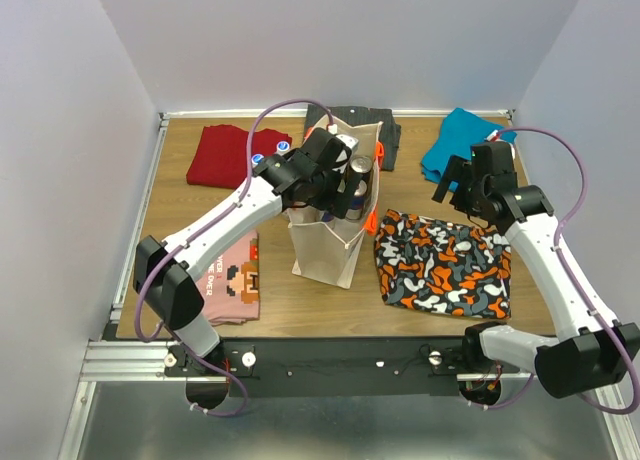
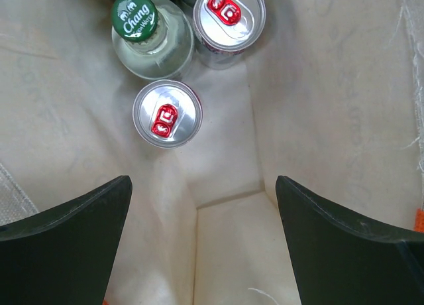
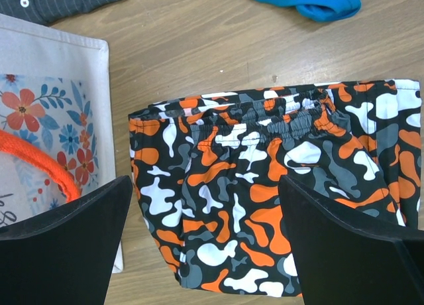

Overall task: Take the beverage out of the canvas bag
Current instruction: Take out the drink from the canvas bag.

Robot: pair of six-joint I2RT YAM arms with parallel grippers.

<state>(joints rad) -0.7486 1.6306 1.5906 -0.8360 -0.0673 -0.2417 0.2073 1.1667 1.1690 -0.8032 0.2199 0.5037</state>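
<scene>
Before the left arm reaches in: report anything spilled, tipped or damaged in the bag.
Nothing stands out. The bag stands upright; inside it, the near can, the far can and the capped bottle all stand upright and unopened, with no liquid on the cloth.

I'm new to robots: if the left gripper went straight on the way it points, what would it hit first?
Likely the tall beige canvas bag's pale inner fabric, just right of the nearer silver can with a red tab. The open left gripper might clip that can; depth is unclear.
</scene>
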